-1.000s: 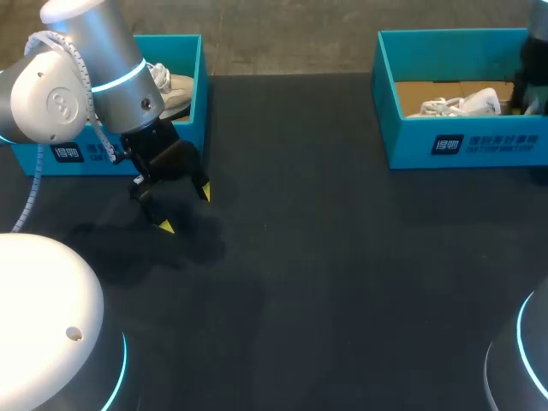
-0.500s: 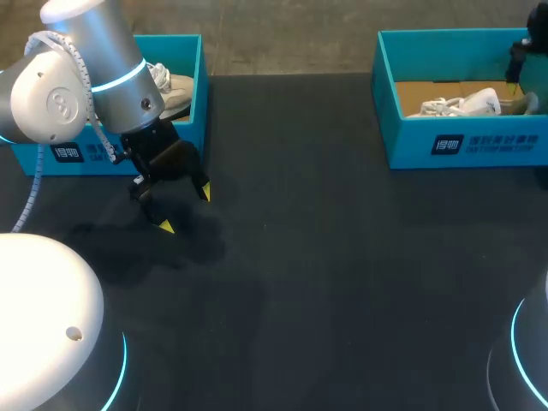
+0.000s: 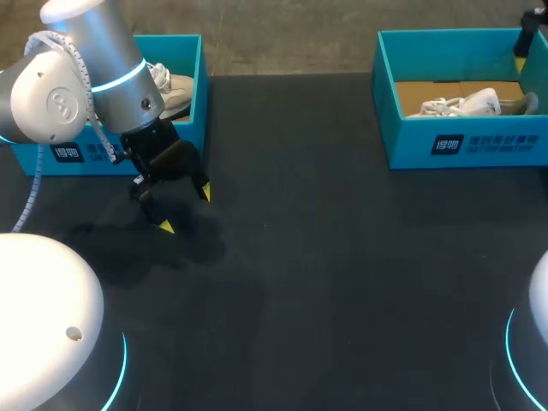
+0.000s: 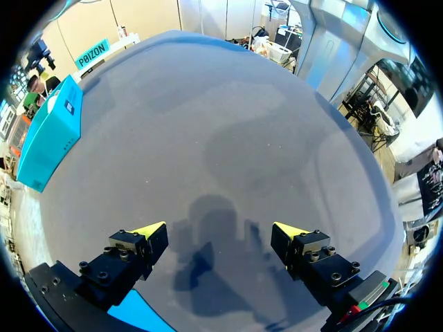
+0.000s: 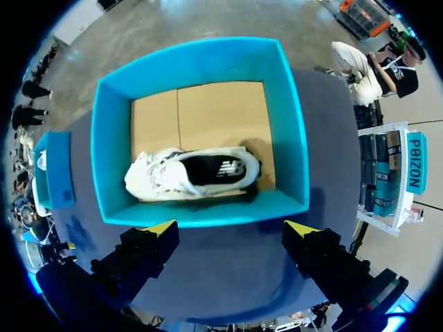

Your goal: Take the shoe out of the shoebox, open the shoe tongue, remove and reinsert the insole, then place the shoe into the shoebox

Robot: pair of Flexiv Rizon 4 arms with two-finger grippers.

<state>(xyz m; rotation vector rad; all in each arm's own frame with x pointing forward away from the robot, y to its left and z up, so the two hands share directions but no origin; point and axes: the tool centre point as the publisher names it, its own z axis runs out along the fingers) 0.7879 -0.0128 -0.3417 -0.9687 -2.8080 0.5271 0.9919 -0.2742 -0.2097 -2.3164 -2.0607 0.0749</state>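
Observation:
A white shoe (image 5: pixel 194 173) with a dark inside lies on its sole on the cardboard floor of the right blue shoebox (image 5: pixel 294 138). My right gripper (image 5: pixel 232 228) hangs open above the box's near wall, with the shoe ahead of its fingers and nothing between them. In the head view the same shoe (image 3: pixel 462 104) rests in that shoebox (image 3: pixel 385 103), and the right gripper (image 3: pixel 524 41) shows only partly at the far right edge. Over bare table beside the left box, my left gripper (image 3: pixel 185 210) stands open and empty; the left wrist view shows this gripper (image 4: pixel 220 232) above dark table.
A second blue shoebox (image 3: pixel 199 94) at the back left holds another pale shoe (image 3: pixel 175 86), just behind my left arm. From the left wrist, the right shoebox (image 4: pixel 52 135) shows far off beside the fingers. Dark table (image 3: pixel 325 257) spreads between the boxes.
My right gripper has lifted away from the heel end of the shoe in the right box, toward the far right corner. The shoe stays in the box. The left arm has not moved.

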